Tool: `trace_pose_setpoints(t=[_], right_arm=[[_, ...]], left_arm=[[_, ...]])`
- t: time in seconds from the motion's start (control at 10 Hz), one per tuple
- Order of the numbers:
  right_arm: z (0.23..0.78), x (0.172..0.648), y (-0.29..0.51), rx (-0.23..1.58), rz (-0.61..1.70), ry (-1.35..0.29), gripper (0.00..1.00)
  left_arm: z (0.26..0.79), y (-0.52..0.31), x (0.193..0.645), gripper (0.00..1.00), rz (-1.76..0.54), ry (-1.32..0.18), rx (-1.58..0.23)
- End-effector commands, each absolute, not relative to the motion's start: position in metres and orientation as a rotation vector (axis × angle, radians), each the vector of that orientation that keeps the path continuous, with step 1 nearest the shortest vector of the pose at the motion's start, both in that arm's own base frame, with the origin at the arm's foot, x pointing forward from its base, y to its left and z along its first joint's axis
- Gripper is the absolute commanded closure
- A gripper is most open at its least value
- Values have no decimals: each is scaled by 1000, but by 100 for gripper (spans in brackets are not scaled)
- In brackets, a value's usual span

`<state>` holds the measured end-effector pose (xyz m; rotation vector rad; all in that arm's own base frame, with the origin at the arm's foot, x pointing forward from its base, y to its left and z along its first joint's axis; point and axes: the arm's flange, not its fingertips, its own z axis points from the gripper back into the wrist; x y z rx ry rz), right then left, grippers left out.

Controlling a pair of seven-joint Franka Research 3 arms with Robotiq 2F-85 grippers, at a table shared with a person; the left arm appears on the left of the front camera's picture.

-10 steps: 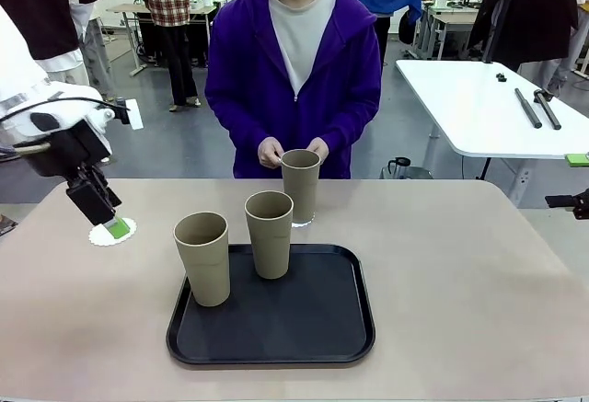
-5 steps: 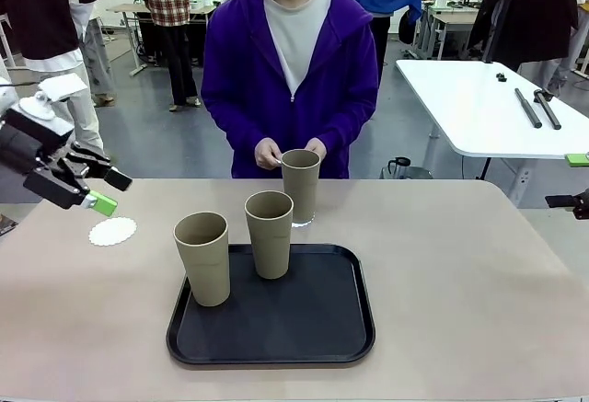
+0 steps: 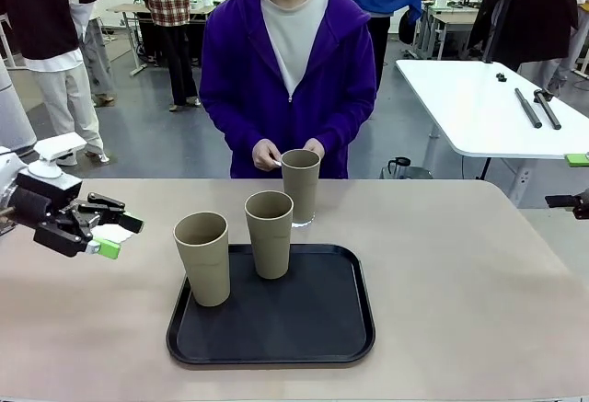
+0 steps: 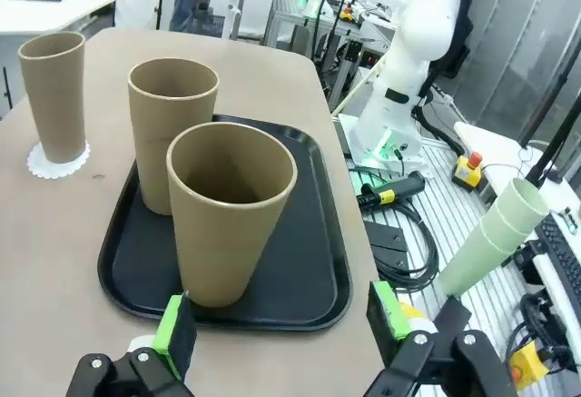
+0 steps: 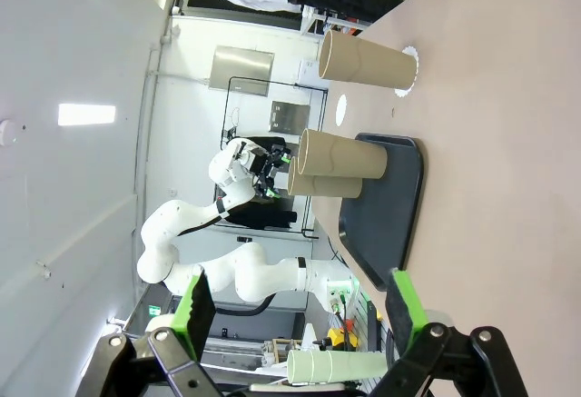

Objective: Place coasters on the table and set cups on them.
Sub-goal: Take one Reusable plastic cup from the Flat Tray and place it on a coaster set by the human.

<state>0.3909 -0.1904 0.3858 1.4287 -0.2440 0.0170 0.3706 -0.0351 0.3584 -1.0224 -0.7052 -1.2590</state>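
Observation:
My left gripper point(image 3: 124, 237) hangs open well above the table point(image 3: 460, 273) at the left, its jaws level and facing the cups. A white coaster point(image 3: 109, 233) lies on the table behind its fingers, partly hidden. Two tan cups point(image 3: 202, 258) point(image 3: 269, 234) stand on the black tray point(image 3: 313, 328). A third cup point(image 3: 300, 186) stands past the tray on a coaster point(image 3: 295, 223). In the left wrist view the nearest cup point(image 4: 231, 211) stands a little ahead of the open left gripper point(image 4: 281, 324). My right gripper point(image 5: 300, 304) is open and holds nothing.
The person point(image 3: 291, 62) stands at the far edge and holds something small and white point(image 3: 276, 160) in both hands behind the third cup. A white table point(image 3: 479, 98) with black rods stands at the back right. Bare tabletop lies right of the tray.
My left gripper lifted off the coaster, which stays on the table. It swung up, then came down level with its jaws toward the cups. The cups did not move.

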Motion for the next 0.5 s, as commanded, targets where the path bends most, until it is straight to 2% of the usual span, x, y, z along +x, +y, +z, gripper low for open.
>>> trace_pose_setpoints(t=[0.0,0.4], right_arm=[[386,392,-191,1431,20,-243,0],[386,392,-191,1431,20,-243,0]], left_arm=[[351,-37,377,0,-1324,-794,-993],[326,-64,397,0,-1359,-808,-873]])
